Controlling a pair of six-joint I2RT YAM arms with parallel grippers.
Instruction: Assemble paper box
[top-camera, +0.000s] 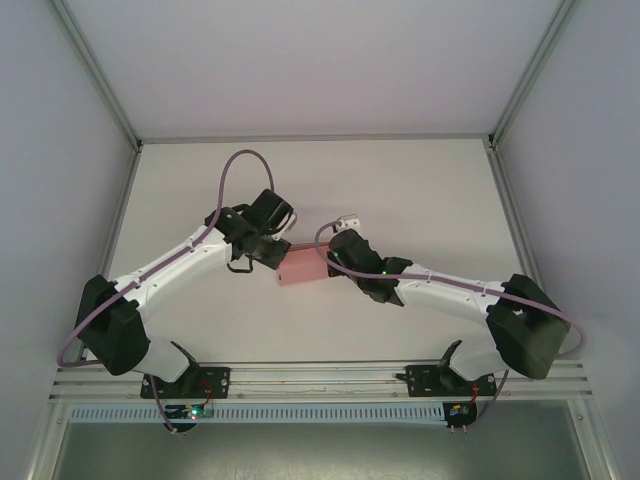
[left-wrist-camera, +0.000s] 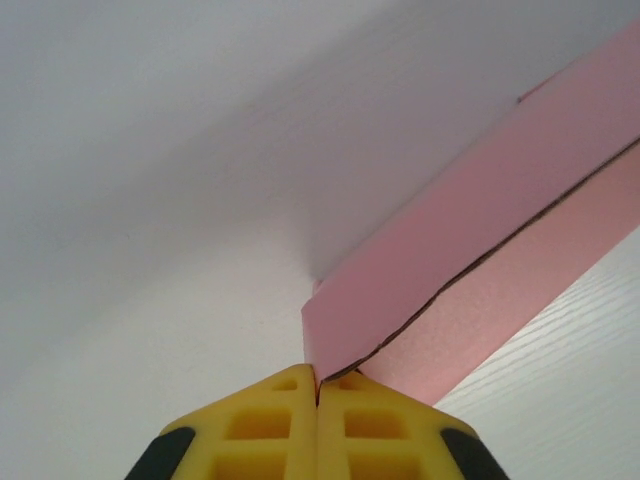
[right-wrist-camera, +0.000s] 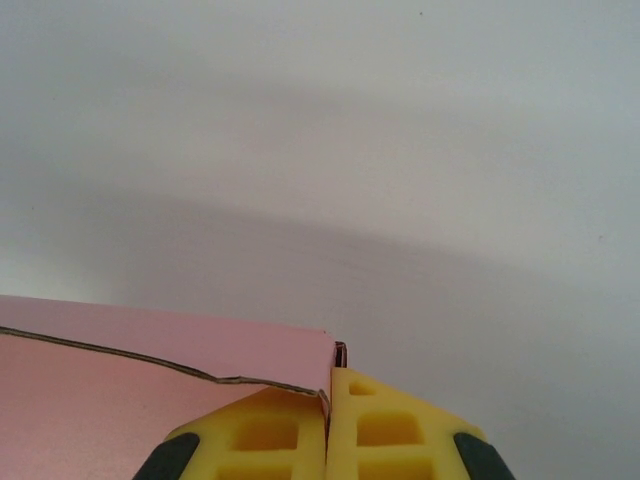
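The pink paper box (top-camera: 303, 267) hangs between both arms above the middle of the table. My left gripper (top-camera: 275, 257) holds its left end and my right gripper (top-camera: 330, 262) its right end. In the left wrist view the yellow fingers (left-wrist-camera: 285, 425) are pressed together with a corner of the pink card (left-wrist-camera: 470, 260) pinched in the seam. In the right wrist view the yellow fingers (right-wrist-camera: 390, 435) are likewise closed on an edge of the pink box (right-wrist-camera: 150, 385), whose dark cut edge runs leftwards.
The white table (top-camera: 400, 190) stretches behind the arms, walled by white panels with aluminium posts (top-camera: 95, 70) at the corners. The rail (top-camera: 320, 380) carrying both bases lies at the near edge. Purple cables (top-camera: 235, 165) loop over the arms.
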